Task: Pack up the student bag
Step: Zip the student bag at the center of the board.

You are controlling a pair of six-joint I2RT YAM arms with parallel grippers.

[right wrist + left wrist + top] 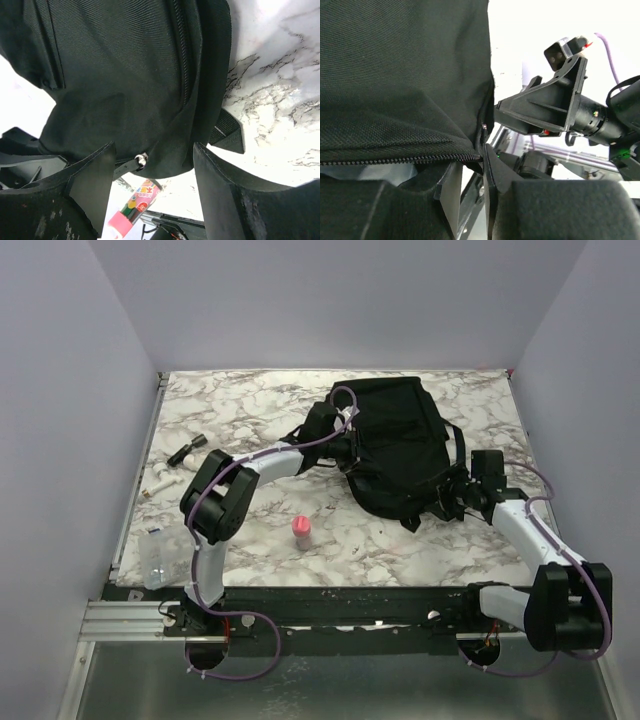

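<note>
Where the marble table meets its left rail, a clear bottle lies at 8 o'clock, with a black piece and a white piece near 10. A pink-capped tube sits near the centre. The student bag slumps toward 1 o'clock. At its 9 o'clock, the left gripper has its jaws a narrow slit apart by the zip edge. At its 4 o'clock, the right gripper gapes wide, with a zip pull between its fingers and clear of both.

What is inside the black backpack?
Along the zip of the backpack a pale strip shows; I cannot tell what it is. Everything else inside is covered by the backpack itself.
</note>
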